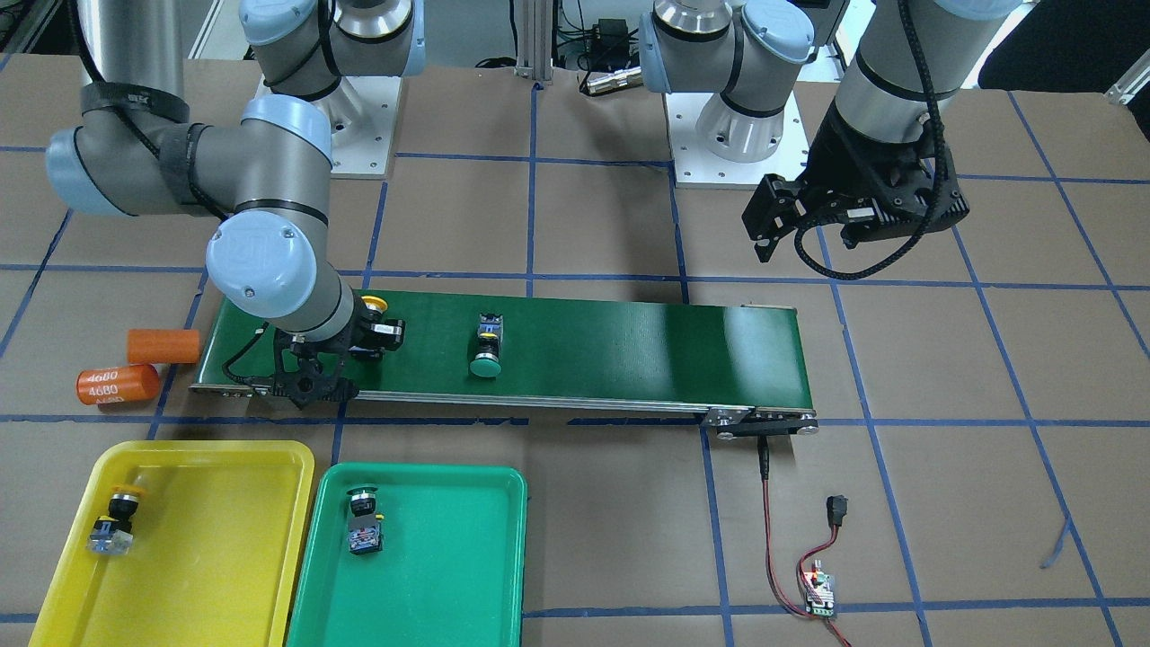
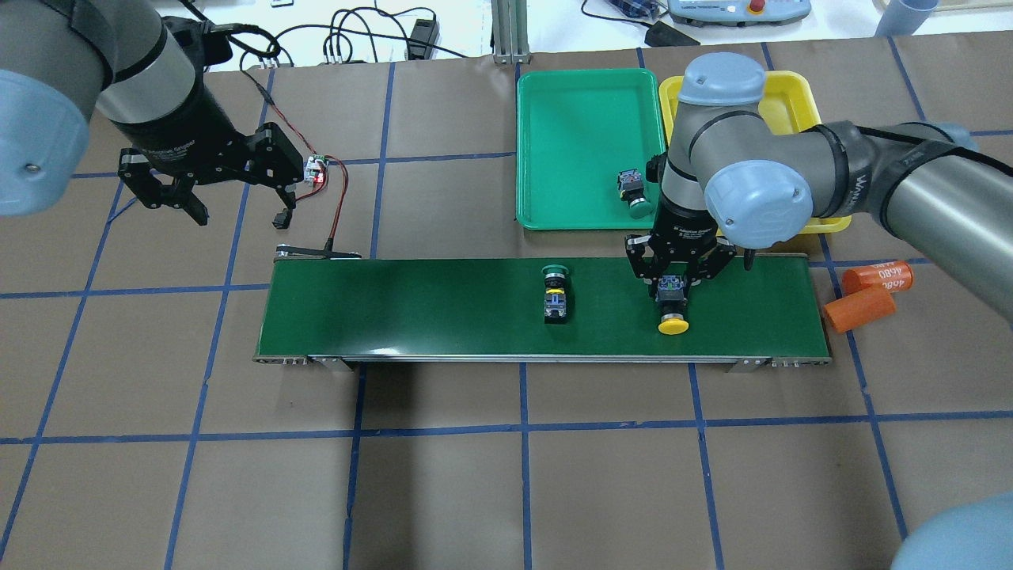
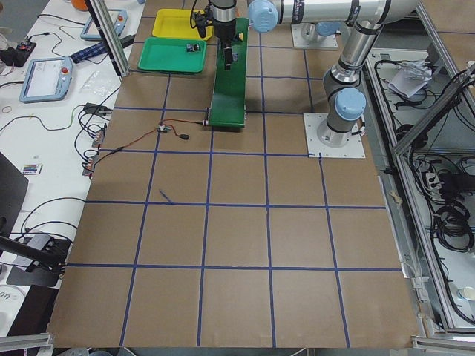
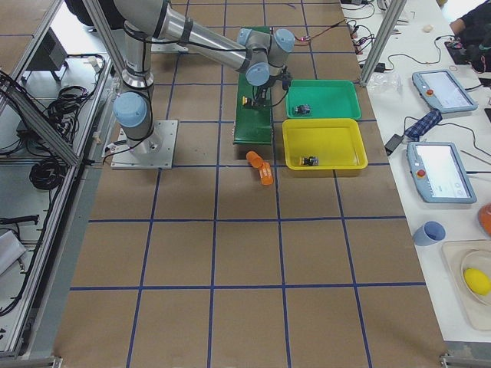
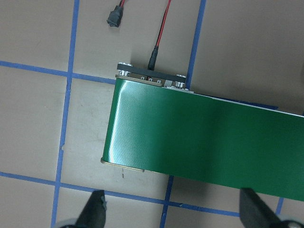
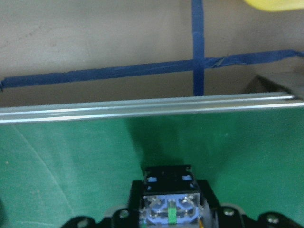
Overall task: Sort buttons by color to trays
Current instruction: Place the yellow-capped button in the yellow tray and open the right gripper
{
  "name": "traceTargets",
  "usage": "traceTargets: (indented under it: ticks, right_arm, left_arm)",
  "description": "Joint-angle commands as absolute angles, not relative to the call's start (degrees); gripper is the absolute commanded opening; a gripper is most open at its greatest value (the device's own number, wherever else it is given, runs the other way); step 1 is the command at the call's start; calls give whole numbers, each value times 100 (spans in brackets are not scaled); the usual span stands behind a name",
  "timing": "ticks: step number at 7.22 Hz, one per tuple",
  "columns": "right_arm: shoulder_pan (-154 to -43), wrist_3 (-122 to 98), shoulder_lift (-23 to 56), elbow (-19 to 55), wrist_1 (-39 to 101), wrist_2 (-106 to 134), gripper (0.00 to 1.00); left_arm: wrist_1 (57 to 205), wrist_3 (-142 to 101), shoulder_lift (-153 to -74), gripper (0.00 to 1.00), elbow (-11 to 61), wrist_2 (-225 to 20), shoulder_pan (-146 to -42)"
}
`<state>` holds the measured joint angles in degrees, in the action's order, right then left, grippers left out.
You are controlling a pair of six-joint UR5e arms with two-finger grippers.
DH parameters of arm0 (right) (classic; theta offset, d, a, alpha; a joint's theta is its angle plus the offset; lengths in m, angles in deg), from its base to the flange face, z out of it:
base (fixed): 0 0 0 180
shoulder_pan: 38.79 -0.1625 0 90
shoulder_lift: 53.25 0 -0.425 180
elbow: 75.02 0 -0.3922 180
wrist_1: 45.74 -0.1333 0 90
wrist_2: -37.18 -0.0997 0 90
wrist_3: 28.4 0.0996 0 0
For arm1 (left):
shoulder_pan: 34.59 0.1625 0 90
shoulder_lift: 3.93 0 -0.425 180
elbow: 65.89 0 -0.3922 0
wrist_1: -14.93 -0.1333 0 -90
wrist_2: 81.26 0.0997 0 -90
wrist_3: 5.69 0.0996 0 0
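Observation:
A yellow-capped button [image 2: 672,315] lies on the belt's right part. My right gripper [image 2: 673,286] is down on the belt, closing on this button's black body; the wrist view shows its blue-grey block [image 6: 169,208] between the fingers. A green-capped button [image 2: 555,293] lies free mid-belt. One yellow-capped button [image 1: 115,521] lies in the yellow tray [image 1: 225,454]. One green-capped button [image 1: 364,521] lies in the green tray [image 1: 449,593]. My left gripper [image 2: 229,202] is open and empty, raised beyond the belt's left end.
The long dark green conveyor belt [image 2: 411,309] crosses the table. Two orange cylinders [image 2: 874,277] [image 2: 859,310] lie off its right end. A small controller board [image 2: 315,168] with red and black wires sits near the belt's left end, off to the side of my left gripper.

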<state>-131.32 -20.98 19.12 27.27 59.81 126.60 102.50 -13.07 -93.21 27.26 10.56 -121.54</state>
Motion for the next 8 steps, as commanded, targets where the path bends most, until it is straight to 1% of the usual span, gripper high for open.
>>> traceTargets:
  ticks: [1, 3, 5, 7, 8]
  right_arm:
    - [-12984, -2154, 1918, 2221, 6016, 12954, 0]
    - [-12862, -2189, 1604, 1763, 6540, 13199, 0]
    - [-12284, -2801, 1164, 1517, 7235, 13431, 0]
    - [-12018, -3058, 698, 955, 7361, 13430, 0]
    - [-11956, -3068, 548, 900, 7387, 13430, 0]
  left_arm:
    - [10247, -1307, -9314, 100, 2727, 1067, -12151]
    - [10247, -1307, -9314, 100, 2718, 1067, -12151]
    - [10247, -1307, -9306, 100, 2718, 1059, -12151]
    - [10247, -1307, -9306, 100, 2718, 1050, -12151]
    - [10247, -1307, -9305, 100, 2718, 1050, -12151]
